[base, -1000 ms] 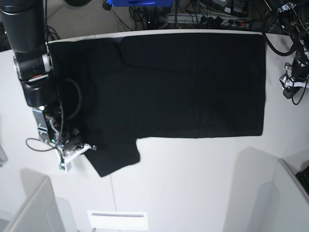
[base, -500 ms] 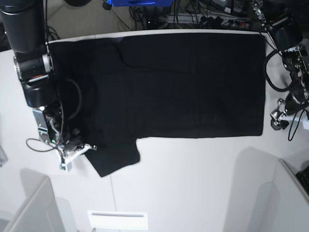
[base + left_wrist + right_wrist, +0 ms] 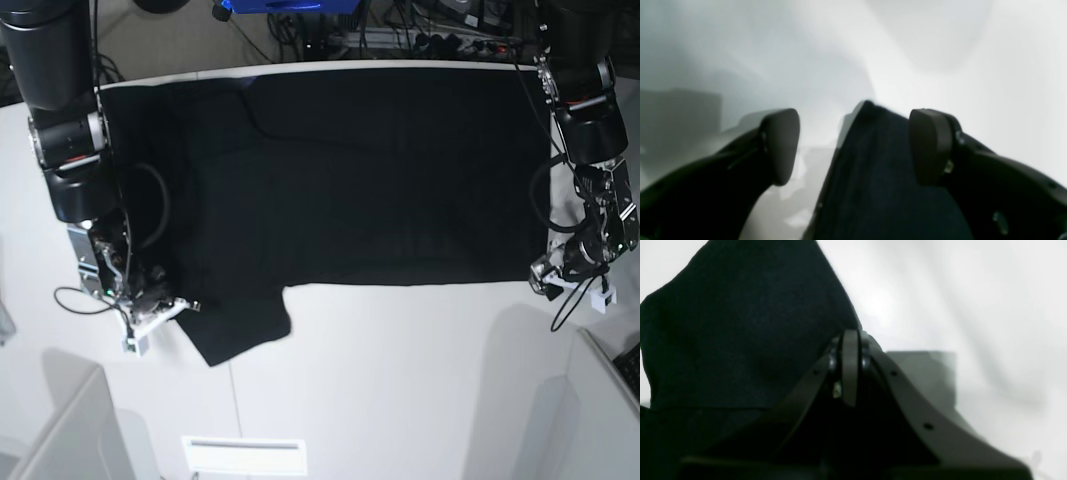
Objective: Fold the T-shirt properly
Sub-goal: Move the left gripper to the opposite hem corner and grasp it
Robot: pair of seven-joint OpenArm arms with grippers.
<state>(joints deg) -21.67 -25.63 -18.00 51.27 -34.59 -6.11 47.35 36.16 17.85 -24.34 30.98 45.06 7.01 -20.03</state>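
The left gripper [image 3: 548, 280] comes down to the corner of the T-shirt [image 3: 380, 170], jaws wide around it.

Black T-shirt [image 3: 370, 180] spread flat, plain face up, one sleeve toward near-left.

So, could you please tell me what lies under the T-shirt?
The white table lies under the black T-shirt, showing bare all around it. Anything beneath the cloth itself is covered and cannot be seen.

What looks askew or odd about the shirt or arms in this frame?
Nothing stands out. The T-shirt lies flat on the table, one sleeve sticking out by the right gripper, which is shut at the sleeve's edge. The left gripper is open at the hem corner.
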